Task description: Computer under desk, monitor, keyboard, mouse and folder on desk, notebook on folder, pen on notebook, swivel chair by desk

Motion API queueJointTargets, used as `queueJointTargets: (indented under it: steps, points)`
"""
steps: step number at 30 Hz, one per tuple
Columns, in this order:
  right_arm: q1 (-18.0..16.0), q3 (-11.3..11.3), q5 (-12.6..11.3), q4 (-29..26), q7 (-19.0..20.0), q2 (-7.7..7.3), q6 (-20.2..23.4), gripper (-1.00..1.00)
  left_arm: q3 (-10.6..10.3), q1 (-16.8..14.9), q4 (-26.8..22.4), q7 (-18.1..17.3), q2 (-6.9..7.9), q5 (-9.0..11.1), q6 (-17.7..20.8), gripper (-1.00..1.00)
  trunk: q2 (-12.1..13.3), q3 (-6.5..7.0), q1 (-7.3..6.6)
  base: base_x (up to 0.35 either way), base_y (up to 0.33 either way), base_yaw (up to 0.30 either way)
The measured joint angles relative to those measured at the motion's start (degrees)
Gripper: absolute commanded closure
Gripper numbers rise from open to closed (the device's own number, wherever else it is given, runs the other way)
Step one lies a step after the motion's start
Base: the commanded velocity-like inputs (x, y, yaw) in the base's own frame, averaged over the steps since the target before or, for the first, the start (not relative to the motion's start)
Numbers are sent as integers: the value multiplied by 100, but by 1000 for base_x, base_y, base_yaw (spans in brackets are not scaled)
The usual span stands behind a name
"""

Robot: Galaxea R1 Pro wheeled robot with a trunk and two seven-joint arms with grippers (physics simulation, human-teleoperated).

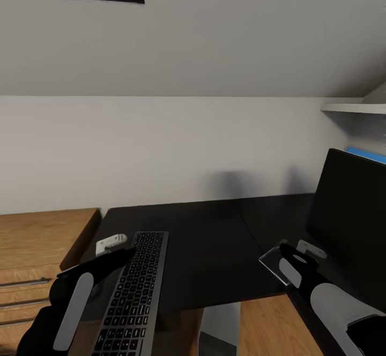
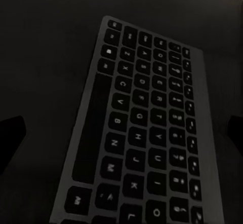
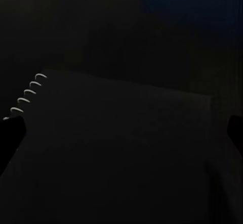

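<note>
Both sets of fingers open, empty — left gripper (image 1: 115,244) beside the keyboard (image 1: 134,297). Advise sliding it along the counter (image 1: 214,249) toward the monitor (image 1: 348,227).

Light wooden drawer unit (image 1: 37,243), white wall shelf (image 1: 354,108), grey wall (image 1: 161,147)

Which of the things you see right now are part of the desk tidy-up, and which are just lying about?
Part of the job:
black-topped desk
flat black keyboard with grey rim
wide black monitor
dark spiral-bound notebook

Just lying about:
light wooden drawer unit
white wall shelf
</note>
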Motion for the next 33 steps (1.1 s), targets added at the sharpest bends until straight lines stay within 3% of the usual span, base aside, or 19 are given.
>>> queueJointTargets:
  steps: [15, 18, 19, 21, 33]
  points:
    - [-3, -19, -32, 24, 25, -7, 21, -100, -1, 1, -1, 0, -1, 9, 3, -100, 0, 0, 0, 0, 0, -18]
    - [-4, -195, -70, 27, 97, -9, 45, -100, 0, 1, -1, 0, -1, 13, 3, -100, 0, 0, 0, 0, 0, 0]
    - [-2, -375, -145, 27, 188, -10, 66, -100, 0, 1, -1, 0, -1, 15, 3, -100, 0, 0, 0, 0, 0, 0]
    - [-1, -448, -219, 29, 258, -11, 101, -100, 0, 1, -1, 0, -1, 11, 3, -100, 0, 0, 0, 0, 0, 0]
    - [-10, -420, -453, 41, 492, -21, 185, -100, 0, 2, -1, 0, -1, -2, -2, -100, -2, 2, -1, 0, 0, 0]
